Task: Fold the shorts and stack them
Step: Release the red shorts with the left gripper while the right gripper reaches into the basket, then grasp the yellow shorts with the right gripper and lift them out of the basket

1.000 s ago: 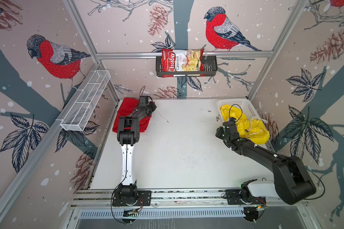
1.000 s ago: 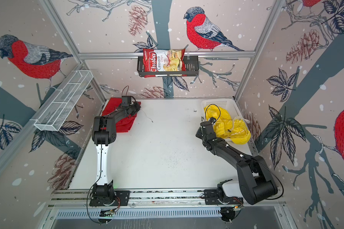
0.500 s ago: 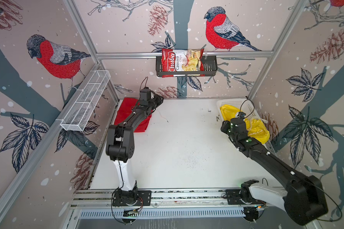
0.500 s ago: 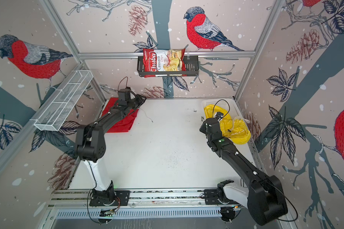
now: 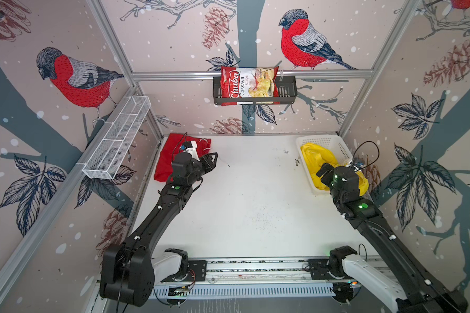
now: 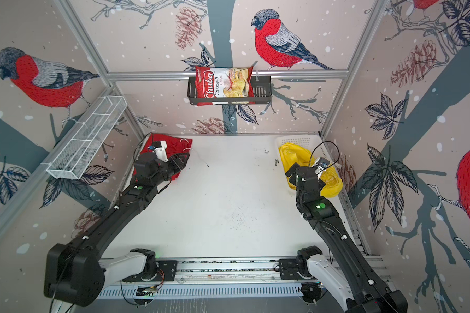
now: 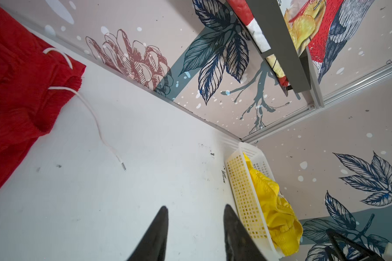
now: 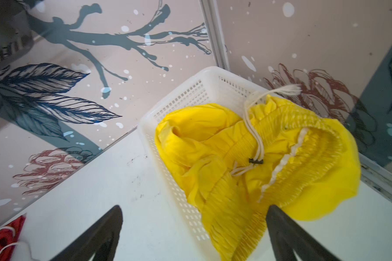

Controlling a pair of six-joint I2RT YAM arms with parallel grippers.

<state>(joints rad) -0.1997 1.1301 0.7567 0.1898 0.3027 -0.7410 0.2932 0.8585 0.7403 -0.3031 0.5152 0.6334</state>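
Room: bird-print walls round a white desk, scuffed w/ dark specks; chips bag in black rack on back wall.
Red shorts: far-left corner of desk, flat-ish, wrinkled; white drawstring trails onto bare desk.
Yellow shorts: crumpled in white basket, far-right corner; waistband end spills over rim.
Hidden: L arm covers middle of red pair in both top views; L wrist view cuts it off at frame edge. R wrist blocks near part of yellow pair + basket; R claw tips hard to make out from above.
L claw: fingers apart, nothing between, over bare desk just beside red pair.
R claw: spread wide, empty, above basket's near end.
Vs 1 s ago: L claw was down on red pair, R claw low over desk just left of basket; both now lifted, arms drawn back.
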